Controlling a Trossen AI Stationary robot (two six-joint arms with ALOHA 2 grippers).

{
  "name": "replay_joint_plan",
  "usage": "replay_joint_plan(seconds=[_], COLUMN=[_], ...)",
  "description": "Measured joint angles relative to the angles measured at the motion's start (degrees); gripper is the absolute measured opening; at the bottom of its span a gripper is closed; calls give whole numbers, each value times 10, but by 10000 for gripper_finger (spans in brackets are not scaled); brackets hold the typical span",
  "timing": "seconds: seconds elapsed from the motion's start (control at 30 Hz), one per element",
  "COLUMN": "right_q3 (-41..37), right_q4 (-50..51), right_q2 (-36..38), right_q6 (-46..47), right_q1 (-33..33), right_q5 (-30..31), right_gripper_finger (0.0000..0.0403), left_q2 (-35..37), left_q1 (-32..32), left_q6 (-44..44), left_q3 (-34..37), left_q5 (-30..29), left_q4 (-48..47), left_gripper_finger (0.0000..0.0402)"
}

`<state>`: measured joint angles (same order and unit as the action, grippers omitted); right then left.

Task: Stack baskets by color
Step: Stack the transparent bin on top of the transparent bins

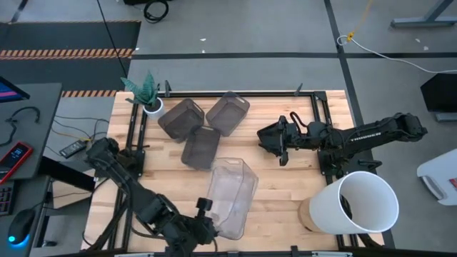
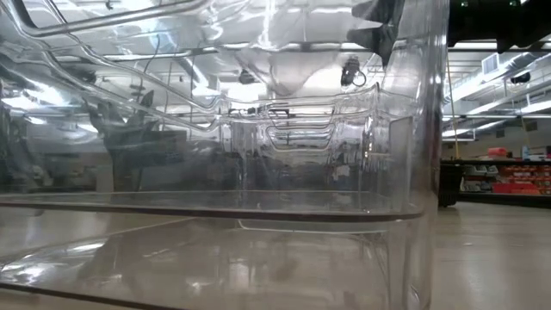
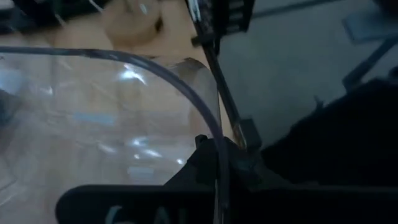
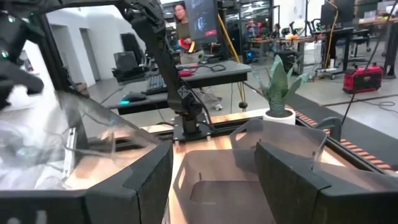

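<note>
A large clear basket (image 1: 232, 194) lies near the table's front edge, and its walls fill the low view (image 2: 258, 172). My left gripper (image 1: 207, 220) is at its near end, shut on its wall. Three smoky grey baskets stand close together on the boards at the far left: one (image 1: 181, 118), one (image 1: 228, 112) and one (image 1: 201, 148). My right gripper (image 1: 265, 143) hangs open to their right, level and pointing at them, with nothing between its fingers (image 4: 214, 162). My left gripper pinches the clear basket's thin wall just below the rim (image 3: 216, 146), at its near end by a rounded corner, one finger on each side of the wall. It comes slanting down from the table's left side. Whether the basket rests on the table I cannot tell.
A big white bucket (image 1: 360, 203) stands at the near right. A small white pot with a green plant (image 1: 151, 106) sits at the far left corner. A black frame (image 1: 314, 107) rims the table. Bare boards lie between the grey baskets and the bucket.
</note>
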<state>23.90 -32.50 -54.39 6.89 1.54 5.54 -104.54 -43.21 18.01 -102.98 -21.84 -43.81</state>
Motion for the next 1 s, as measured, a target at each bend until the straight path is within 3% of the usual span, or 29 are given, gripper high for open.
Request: replay_joint_plan(seconds=[0.6, 0.73, 0.83, 1.0], right_q3=[0, 0, 0, 0], right_q4=[0, 0, 0, 3], right_q2=[5, 5, 5, 4], right_q6=[-11, -10, -6, 4], right_q1=[0, 0, 0, 0], right_q5=[-1, -2, -3, -7], right_gripper_finger=[231, 231, 231, 231], left_q2=[-36, -49, -51, -53], left_q1=[46, 44, 40, 41], left_q6=[43, 25, 22, 21], left_q3=[0, 0, 0, 0], left_q5=[160, 168, 167, 163], left_q4=[-76, -91, -94, -101], left_gripper_finger=[12, 16, 43, 129])
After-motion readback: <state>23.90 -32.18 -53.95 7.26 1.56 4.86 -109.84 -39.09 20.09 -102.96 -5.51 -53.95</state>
